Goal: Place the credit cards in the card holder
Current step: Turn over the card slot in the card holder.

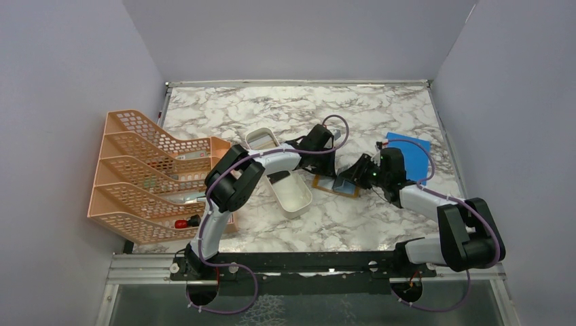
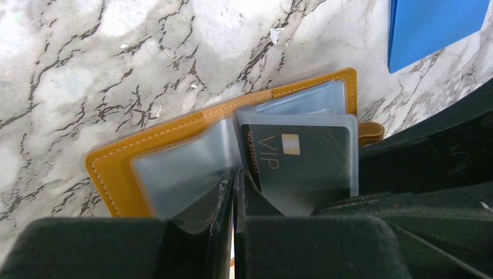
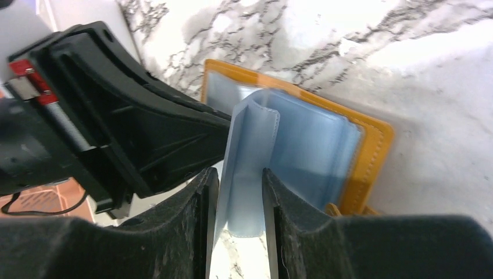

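Marble-look tabletop point(image 1: 353, 217), grey walls point(image 1: 299, 34); left pincer point(image 2: 234, 175) clenched at card holder point(image 2: 116, 168); right pincer point(image 3: 238, 174) agape astride clear pocket point(image 3: 302, 145).

The holder point(image 1: 326, 186) is laid open on the table point(image 1: 272, 109), between the tray point(image 1: 302, 204) at left and the sheet point(image 1: 414, 153) at right; a card point(image 2: 302, 163) is tucked inside it.

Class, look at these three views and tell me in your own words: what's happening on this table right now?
Two robot arms are working on the open orange card holder, which lies on the marble table. The left end effector, shut, sits at the holder's fold, beside a black card already in a clear pocket. The right end effector has its jaws apart on either side of an upright clear pocket leaf. Neither appears to carry a loose card.
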Controlling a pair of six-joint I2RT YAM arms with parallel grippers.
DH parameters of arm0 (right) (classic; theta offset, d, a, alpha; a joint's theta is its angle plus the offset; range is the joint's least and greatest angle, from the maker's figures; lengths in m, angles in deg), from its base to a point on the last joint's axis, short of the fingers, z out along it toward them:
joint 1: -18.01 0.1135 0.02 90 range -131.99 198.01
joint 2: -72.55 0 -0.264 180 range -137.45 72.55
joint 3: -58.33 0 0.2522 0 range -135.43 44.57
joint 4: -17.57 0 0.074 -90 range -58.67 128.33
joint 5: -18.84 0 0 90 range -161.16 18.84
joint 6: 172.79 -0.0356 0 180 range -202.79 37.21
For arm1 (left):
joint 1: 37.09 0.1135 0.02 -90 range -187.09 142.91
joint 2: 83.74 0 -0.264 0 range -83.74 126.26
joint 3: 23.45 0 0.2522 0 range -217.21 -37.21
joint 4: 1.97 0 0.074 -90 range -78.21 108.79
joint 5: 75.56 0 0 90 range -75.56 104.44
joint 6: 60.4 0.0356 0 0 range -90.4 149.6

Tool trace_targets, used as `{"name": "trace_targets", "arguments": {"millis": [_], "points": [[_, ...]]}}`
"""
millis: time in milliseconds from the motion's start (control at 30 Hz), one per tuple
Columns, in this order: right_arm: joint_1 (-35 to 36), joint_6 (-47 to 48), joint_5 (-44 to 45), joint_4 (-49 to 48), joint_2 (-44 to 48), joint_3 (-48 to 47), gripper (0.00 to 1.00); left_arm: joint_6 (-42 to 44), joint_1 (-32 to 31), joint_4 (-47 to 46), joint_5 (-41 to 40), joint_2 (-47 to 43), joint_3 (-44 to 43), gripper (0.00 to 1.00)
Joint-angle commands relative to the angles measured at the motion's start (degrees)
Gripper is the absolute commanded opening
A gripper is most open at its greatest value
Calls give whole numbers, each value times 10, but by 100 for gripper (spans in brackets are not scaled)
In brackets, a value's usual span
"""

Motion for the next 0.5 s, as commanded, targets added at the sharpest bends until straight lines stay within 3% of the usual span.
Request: {"name": "trace_targets", "arguments": {"millis": [0,200,467], "points": [[1,0,-52,-70,6,10,39,-2,-7,11,4,18,1,7],[1,3,-55,-77,18,13,46,-2,-7,11,4,18,0,7],[1,-4,-87,-136,-2,26,43,-5,-7,12,5,18,2,7]]}}
